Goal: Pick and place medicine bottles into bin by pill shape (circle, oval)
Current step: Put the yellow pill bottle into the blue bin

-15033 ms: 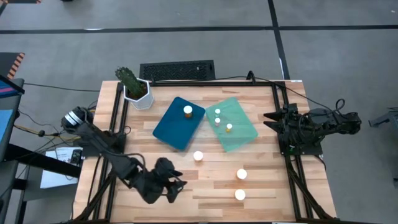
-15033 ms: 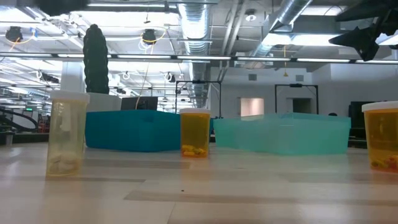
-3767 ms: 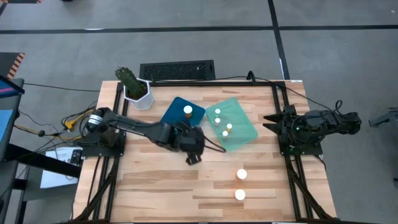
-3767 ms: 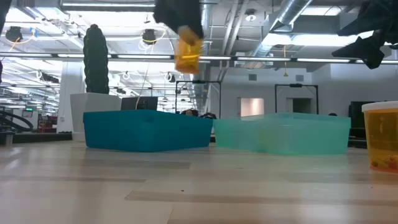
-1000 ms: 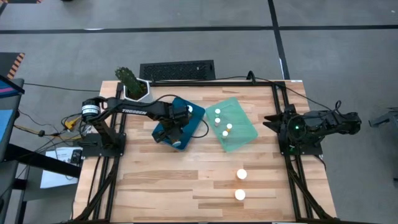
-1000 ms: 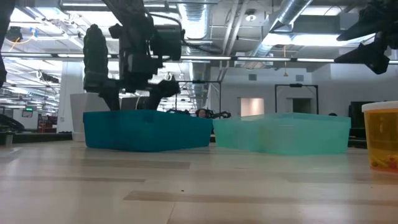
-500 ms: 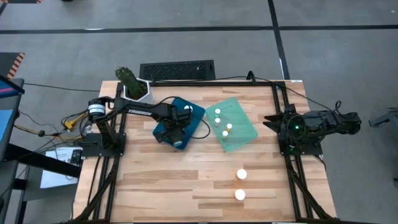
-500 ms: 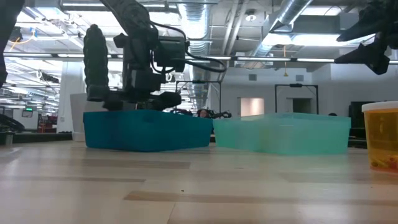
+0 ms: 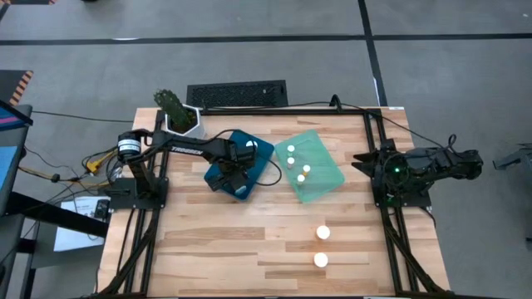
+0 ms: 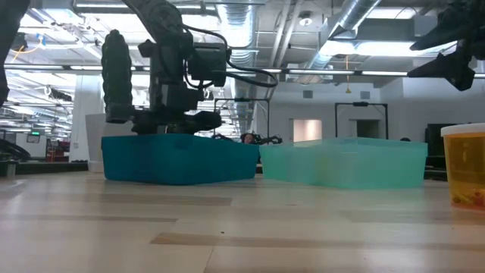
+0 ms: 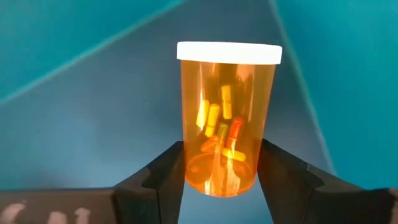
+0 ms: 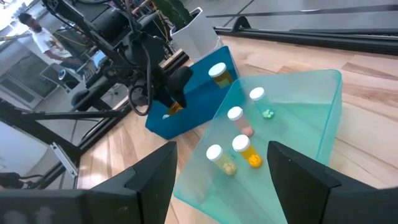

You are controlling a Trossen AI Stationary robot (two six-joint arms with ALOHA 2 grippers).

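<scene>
I see my left end effector (image 11: 219, 165) pinching an amber medicine bottle (image 11: 227, 118) with oval capsules inside, low within the dark blue tray (image 9: 220, 162). Another bottle (image 9: 251, 147) stands in that tray. My right end effector (image 12: 221, 168) waits, fingers spread, at the surface's (image 9: 249, 241) right edge, facing the mint green tray (image 12: 311, 118).
</scene>
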